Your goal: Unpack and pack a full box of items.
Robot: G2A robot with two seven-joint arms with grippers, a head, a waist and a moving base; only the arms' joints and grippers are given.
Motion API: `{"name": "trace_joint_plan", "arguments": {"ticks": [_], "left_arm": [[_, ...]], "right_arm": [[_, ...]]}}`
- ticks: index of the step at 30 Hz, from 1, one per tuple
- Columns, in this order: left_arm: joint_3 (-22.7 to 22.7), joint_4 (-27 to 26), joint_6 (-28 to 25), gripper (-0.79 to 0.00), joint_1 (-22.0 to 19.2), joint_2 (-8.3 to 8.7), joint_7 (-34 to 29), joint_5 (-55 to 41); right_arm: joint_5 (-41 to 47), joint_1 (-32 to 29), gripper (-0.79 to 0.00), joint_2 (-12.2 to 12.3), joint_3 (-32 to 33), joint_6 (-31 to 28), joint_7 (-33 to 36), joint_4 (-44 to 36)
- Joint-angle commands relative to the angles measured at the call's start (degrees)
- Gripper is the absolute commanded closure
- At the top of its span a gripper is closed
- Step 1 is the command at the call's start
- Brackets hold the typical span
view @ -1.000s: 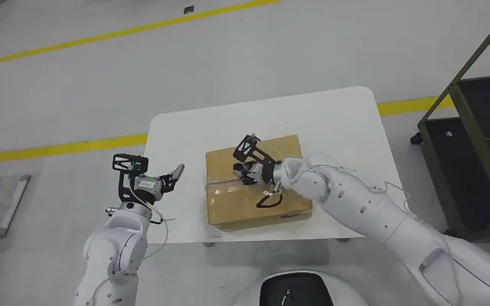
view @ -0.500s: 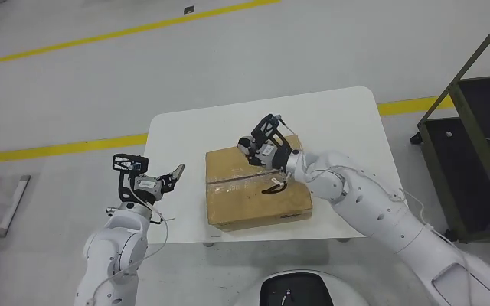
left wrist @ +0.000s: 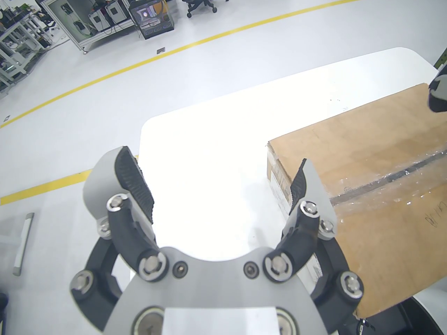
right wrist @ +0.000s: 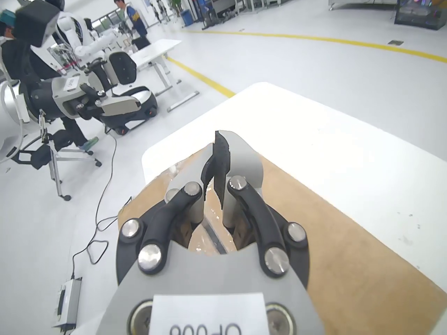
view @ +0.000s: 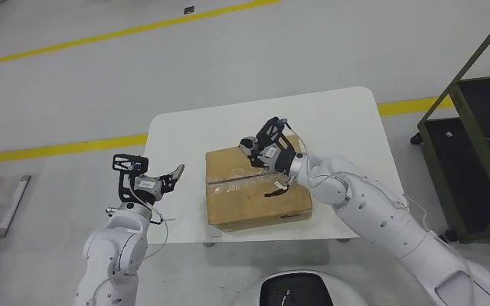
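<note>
Left gripper [left wrist: 213, 162]: silver-and-black, jaws wide apart, held at the near left.
Right gripper [right wrist: 217, 156]: silver-and-black, jaws pressed together, at centre.
White right arm [view: 360, 206]: stretched leftward from near right.

Brown cardboard box [view: 256, 189], taped shut, on table

White arms [view: 383, 218], black-padded silver end effectors [left wrist: 213, 157]

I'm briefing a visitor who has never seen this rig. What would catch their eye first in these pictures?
A closed brown cardboard box, its seam sealed with clear tape, sits on a white table. The right arm holds its shut jaws over the box's far edge. The left arm hangs off the table's left side with its jaws wide open.
</note>
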Motion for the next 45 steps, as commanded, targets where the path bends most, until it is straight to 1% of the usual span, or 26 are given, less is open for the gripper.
{"name": "trace_joint_plan", "arguments": {"ticks": [1, 5, 8, 11, 14, 18, 26, 34, 39, 45], "left_arm": [[0.0, 0.0, 0.0, -0.785, 0.0, 0.00, 0.0, 0.0], [0.0, 0.0, 0.0, -0.785, 0.0, 0.00, 0.0, 0.0], [0.0, 0.0, 0.0, -0.785, 0.0, 0.00, 0.0, 0.0], [0.0, 0.0, 0.0, -0.785, 0.0, 0.00, 0.0, 0.0], [0.0, 0.0, 0.0, -0.785, 0.0, 0.00, 0.0, 0.0], [0.0, 0.0, 0.0, -0.785, 0.0, 0.00, 0.0, 0.0], [0.0, 0.0, 0.0, -0.785, 0.0, 0.00, 0.0, 0.0], [0.0, 0.0, 0.0, -0.785, 0.0, 0.00, 0.0, 0.0], [0.0, 0.0, 0.0, -0.785, 0.0, 0.00, 0.0, 0.0], [0.0, 0.0, 0.0, -0.785, 0.0, 0.00, 0.0, 0.0]], "right_arm": [[-3.2, -2.4, 0.000, 0.4, 0.7, 0.8, -0.8, -3.0], [-8.4, -7.8, 0.000, 1.0, 0.6, 4.0, -0.7, -8.8], [-12.6, -9.2, 0.000, 0.6, -1.6, 7.1, -0.3, -10.5], [-13.4, -9.2, 0.000, -0.4, -3.7, 10.6, -0.9, -10.0], [-14.6, -8.3, 0.000, -1.4, -5.4, 12.7, -1.2, -8.4], [-14.2, -8.3, 0.000, -2.1, -6.0, 14.0, -2.1, -5.7], [-13.9, -10.3, 0.000, -2.0, -3.0, 14.4, -1.3, -4.2], [-15.9, -12.7, 0.000, -1.5, 0.4, 14.5, -0.7, -5.0], [-17.1, -15.4, 0.000, -0.7, 3.7, 14.8, -0.8, -7.1], [-18.7, -20.5, 0.000, 0.6, 8.6, 14.9, 0.3, -11.2]]}}
